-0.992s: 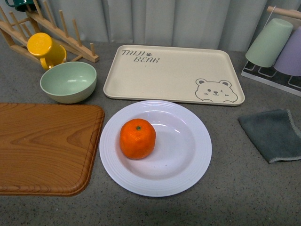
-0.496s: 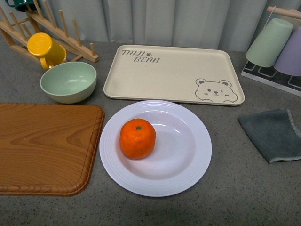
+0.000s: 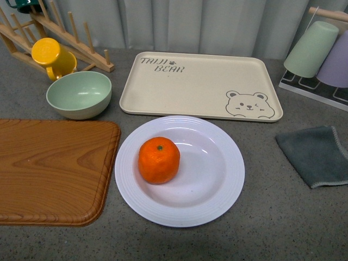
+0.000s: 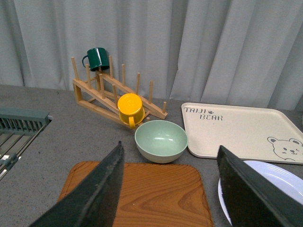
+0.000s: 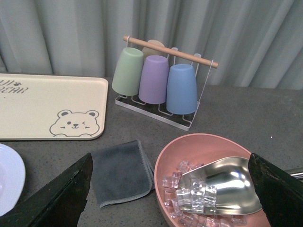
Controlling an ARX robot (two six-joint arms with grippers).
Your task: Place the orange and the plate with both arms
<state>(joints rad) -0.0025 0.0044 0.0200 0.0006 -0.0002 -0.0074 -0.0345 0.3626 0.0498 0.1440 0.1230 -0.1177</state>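
Note:
The orange [image 3: 159,160] sits in the white plate [image 3: 217,196] at the middle front of the counter, left of the plate's centre. The plate's rim also shows in the left wrist view [image 4: 279,177] and in the right wrist view [image 5: 9,177]. The orange is hidden in both wrist views. Neither arm shows in the front view. My left gripper [image 4: 173,198] is open and empty above the wooden board [image 4: 142,194]. My right gripper [image 5: 175,198] is open and empty above a pink bowl of ice [image 5: 208,146].
A beige bear-print tray [image 3: 198,84] lies behind the plate. A pale green bowl [image 3: 79,94], a yellow mug [image 3: 51,57] and a wooden rack [image 3: 65,35] stand at the back left. A grey cloth [image 3: 318,155] and a cup rack [image 3: 321,54] are at the right. A metal scoop [image 5: 227,184] lies in the ice.

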